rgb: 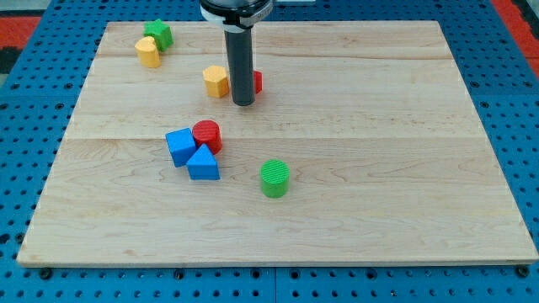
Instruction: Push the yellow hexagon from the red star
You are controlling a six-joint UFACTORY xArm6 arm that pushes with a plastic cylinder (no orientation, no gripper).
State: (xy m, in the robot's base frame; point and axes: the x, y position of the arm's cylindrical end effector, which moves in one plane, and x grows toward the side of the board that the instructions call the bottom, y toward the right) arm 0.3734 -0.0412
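On the pale, grained wooden board (354,126), my tip (243,103) stands between the yellow hexagon (216,82), just to the view's left, and the red star (257,82), mostly hidden behind the smooth dark rod. A ribbed green cylinder (274,178), red cylinder (207,135), blue cube (180,146) and blue triangle (203,163) lie lower; there are no fingers.
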